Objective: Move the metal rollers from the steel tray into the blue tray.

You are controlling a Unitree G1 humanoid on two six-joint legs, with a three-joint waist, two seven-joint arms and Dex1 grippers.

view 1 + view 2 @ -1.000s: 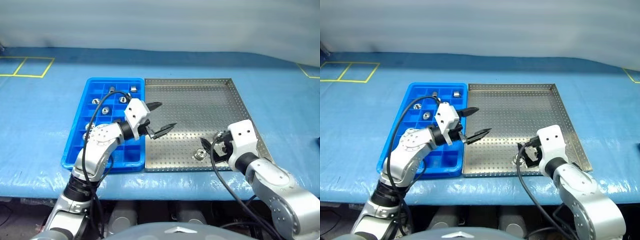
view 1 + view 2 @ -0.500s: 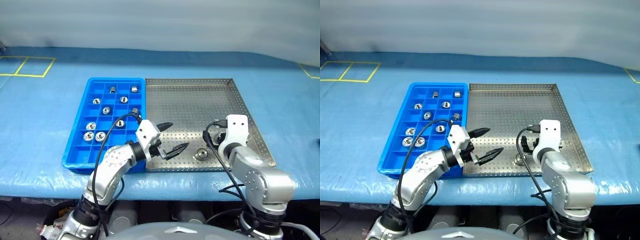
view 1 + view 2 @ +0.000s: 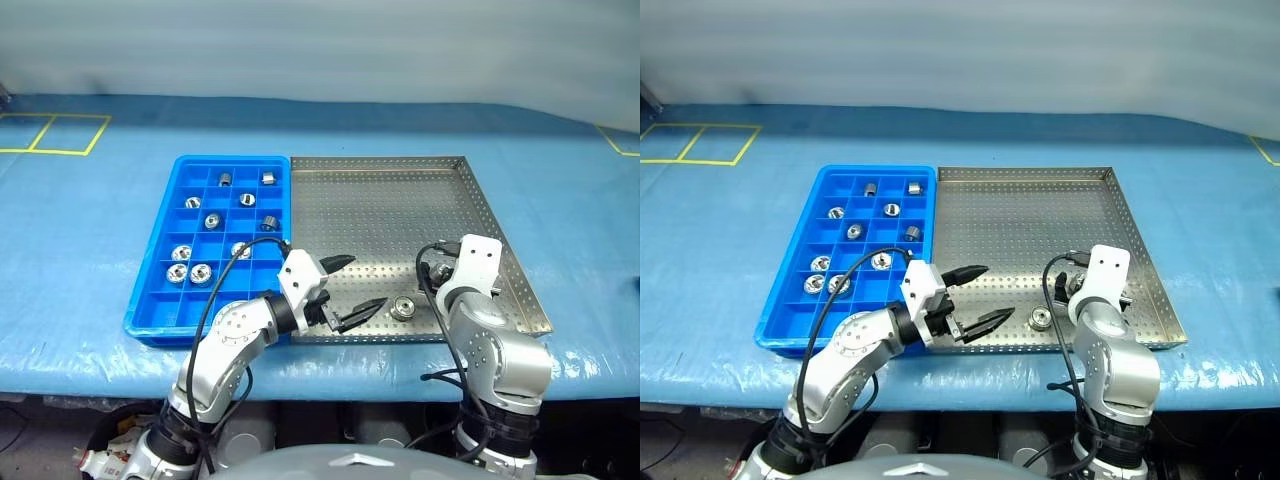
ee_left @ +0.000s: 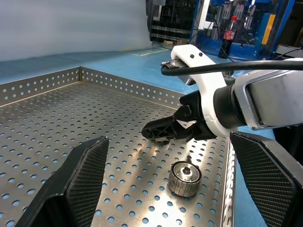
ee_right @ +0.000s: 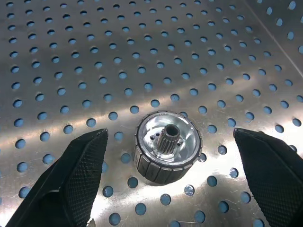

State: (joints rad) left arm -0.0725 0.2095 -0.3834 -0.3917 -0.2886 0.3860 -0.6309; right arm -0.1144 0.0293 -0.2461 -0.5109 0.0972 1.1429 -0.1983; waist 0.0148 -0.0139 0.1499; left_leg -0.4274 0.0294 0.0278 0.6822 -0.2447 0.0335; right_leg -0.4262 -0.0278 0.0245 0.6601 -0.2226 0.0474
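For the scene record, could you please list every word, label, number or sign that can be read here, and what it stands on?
No text can be read.
Bottle with a red label, in the background of the left wrist view: its label is too small and blurred to read.
Blue tray, steel tray, rollers and both grippers: no lettering shows.
Yellow lines on the table cover: plain lines, not characters.

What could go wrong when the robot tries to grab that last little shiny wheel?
The roller is small and round on the slick steel tray; the open right gripper might knock it so it rolls away. The left gripper hangs open close by, so the two could bump. Carrying it to the blue tray, it might slip out.
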